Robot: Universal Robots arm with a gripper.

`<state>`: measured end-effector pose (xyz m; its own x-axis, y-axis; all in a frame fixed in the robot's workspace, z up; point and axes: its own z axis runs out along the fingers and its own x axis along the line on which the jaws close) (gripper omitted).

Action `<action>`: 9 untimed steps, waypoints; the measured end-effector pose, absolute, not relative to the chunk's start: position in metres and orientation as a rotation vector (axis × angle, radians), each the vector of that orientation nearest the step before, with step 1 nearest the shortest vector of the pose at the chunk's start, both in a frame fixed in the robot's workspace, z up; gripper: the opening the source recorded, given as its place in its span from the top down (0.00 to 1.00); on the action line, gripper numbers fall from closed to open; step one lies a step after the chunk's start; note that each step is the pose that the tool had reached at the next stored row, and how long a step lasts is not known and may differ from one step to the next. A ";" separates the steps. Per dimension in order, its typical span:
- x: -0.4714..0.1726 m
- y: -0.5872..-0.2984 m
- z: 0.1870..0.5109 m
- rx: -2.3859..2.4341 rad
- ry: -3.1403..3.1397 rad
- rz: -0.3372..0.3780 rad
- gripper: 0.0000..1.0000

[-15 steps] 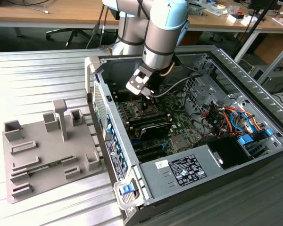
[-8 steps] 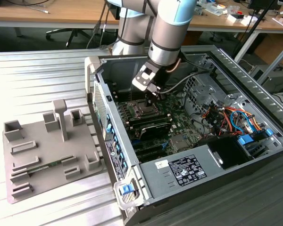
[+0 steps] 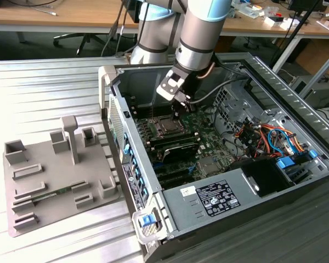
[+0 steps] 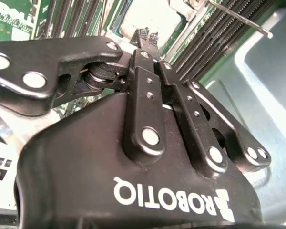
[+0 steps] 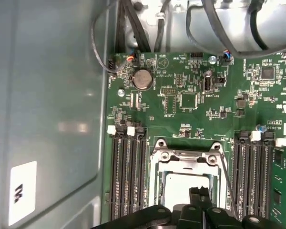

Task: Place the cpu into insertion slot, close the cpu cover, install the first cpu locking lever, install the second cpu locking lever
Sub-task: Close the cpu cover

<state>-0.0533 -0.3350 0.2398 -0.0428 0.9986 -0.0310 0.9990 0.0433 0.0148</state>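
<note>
Exterior view: gripper (image 3: 177, 113), pressed together on nothing visible, hangs at one o'clock of cpu cover (image 3: 164, 127). Likely risk: it skids off thin locking lever (image 4: 238, 18), gouging circuit board (image 5: 181, 119).

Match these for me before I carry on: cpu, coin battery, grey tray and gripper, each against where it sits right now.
Things:
1. cpu
2. coin battery
3. grey tray
4. gripper

Places:
A. on the ribbed table, outside the computer case
B. inside the computer case, over the cpu cover
C. showing through the cpu cover's cut-out
D. on the green board, near the black cables

Pairs: 1-C, 2-D, 3-A, 4-B.
</note>
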 end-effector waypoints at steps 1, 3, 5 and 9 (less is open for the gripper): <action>-0.053 -0.335 0.242 2.151 2.245 -0.017 0.89; -0.053 -0.335 0.243 2.151 2.245 -0.017 0.89; -0.053 -0.335 0.243 2.151 2.245 -0.016 0.89; -0.053 -0.335 0.243 2.151 2.245 -0.017 0.89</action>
